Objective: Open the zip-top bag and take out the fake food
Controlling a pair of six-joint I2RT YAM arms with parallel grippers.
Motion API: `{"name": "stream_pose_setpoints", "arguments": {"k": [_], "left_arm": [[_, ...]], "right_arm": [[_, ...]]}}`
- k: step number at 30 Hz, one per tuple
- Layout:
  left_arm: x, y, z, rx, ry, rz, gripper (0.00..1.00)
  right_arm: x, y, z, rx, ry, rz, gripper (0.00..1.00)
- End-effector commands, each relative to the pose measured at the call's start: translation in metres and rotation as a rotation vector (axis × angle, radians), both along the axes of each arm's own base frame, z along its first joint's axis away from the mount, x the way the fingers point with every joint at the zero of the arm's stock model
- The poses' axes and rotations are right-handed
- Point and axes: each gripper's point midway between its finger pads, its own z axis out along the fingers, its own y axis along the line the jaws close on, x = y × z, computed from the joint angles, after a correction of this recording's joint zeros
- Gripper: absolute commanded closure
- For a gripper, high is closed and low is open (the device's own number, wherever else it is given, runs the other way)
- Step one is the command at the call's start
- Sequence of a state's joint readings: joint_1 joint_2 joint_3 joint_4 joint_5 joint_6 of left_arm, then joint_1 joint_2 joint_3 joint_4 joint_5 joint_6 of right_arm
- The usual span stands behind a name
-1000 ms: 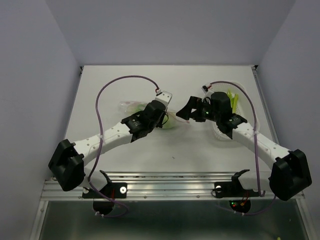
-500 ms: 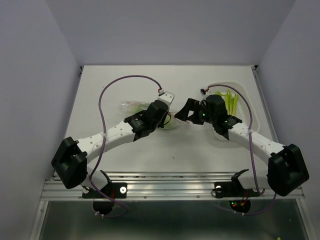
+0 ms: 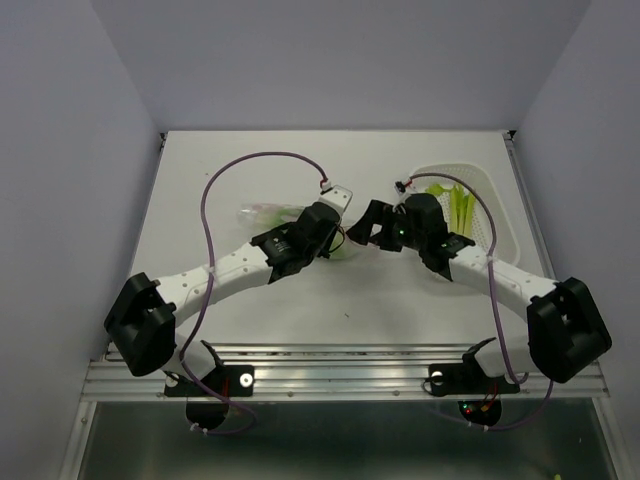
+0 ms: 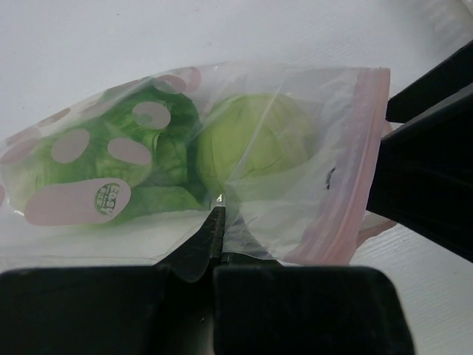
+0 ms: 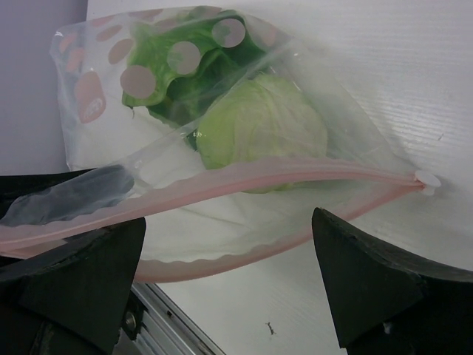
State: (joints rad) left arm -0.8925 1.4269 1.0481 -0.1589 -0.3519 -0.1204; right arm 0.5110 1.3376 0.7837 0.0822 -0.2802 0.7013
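Observation:
The zip-top bag [image 3: 262,212] lies on the white table left of centre, its pink zipper edge facing right. In the left wrist view my left gripper [image 4: 216,214] is shut on a pinch of the bag's upper plastic [image 4: 295,200], just before the pale green lettuce ball [image 4: 255,140] and a dark green leaf [image 4: 159,140] inside. In the right wrist view the bag's mouth gapes, with the upper zipper strip [image 5: 244,181] lifted off the lower lip [image 5: 222,259]. My right gripper [image 5: 229,274] is open and empty just before the mouth, the ball [image 5: 262,122] beyond it.
A white perforated basket [image 3: 490,200] holding yellow-green leafy strips [image 3: 460,205] stands at the right, behind my right arm. Purple cables loop over both arms. A metal rail [image 3: 340,370] runs along the table's near edge. Walls close in the left, right and back.
My right arm has lowered slightly near the bag's mouth, uncovering more of the basket. My left gripper has kept its hold on the bag and shifted slightly right.

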Motion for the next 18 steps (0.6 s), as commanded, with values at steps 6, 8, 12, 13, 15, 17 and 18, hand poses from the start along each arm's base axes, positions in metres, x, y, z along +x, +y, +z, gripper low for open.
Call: {"name": "stream_pose_setpoints", "arguments": {"k": [6, 8, 12, 13, 15, 17, 18], "left_arm": [[0.001, -0.012, 0.021, -0.040, -0.038, -0.010, 1.00], [0.000, -0.013, 0.021, -0.042, -0.038, -0.016, 1.00], [0.000, -0.015, 0.019, -0.037, -0.037, -0.022, 1.00], [0.000, -0.016, 0.019, -0.037, -0.036, -0.021, 1.00], [0.000, -0.017, 0.019, -0.036, -0.036, -0.025, 1.00], [-0.001, -0.017, 0.018, -0.033, -0.036, -0.028, 1.00], [-0.001, -0.017, 0.018, -0.033, -0.036, -0.028, 1.00]], "right_arm": [[0.019, 0.026, 0.012, 0.028, -0.112, 0.017, 0.01], [0.021, 0.029, 0.006, 0.021, -0.113, 0.009, 0.01], [0.028, 0.032, -0.005, 0.008, -0.108, -0.013, 0.00], [0.028, 0.035, -0.008, 0.003, -0.108, -0.015, 0.00], [0.032, 0.035, -0.018, -0.008, -0.096, -0.023, 0.00], [0.030, 0.040, -0.022, -0.007, -0.091, -0.013, 0.00], [0.028, 0.045, -0.026, -0.005, -0.088, -0.005, 0.00]]}}
